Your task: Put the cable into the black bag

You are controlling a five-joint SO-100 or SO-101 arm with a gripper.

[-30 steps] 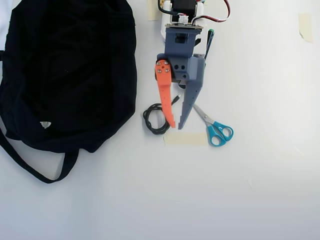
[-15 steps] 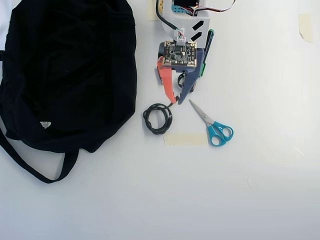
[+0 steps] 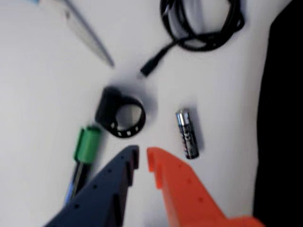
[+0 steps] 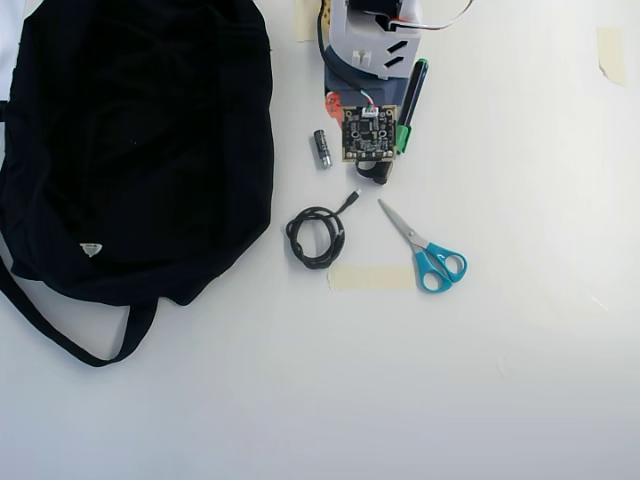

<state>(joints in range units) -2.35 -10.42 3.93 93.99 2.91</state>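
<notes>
Gripper (image 3: 142,158) nearly closed, empty, hovering over counter (image 4: 520,380) short of watch & battery (image 3: 188,133). Cable (image 4: 316,235) coiled on counter, beside bag (image 4: 140,140), untouched; likely needs re-approach.

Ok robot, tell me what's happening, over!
Gripper nearly shut, empty. Cable coiled on table, outside black bag. Watch and battery just ahead of fingertips.

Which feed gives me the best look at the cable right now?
The overhead view: the whole cable shows there, sharp, coiled on the table with its plug end pointing toward the watch. The wrist view shows only the blurred lower part of the coil and the plug, cut off at the top edge.
</notes>
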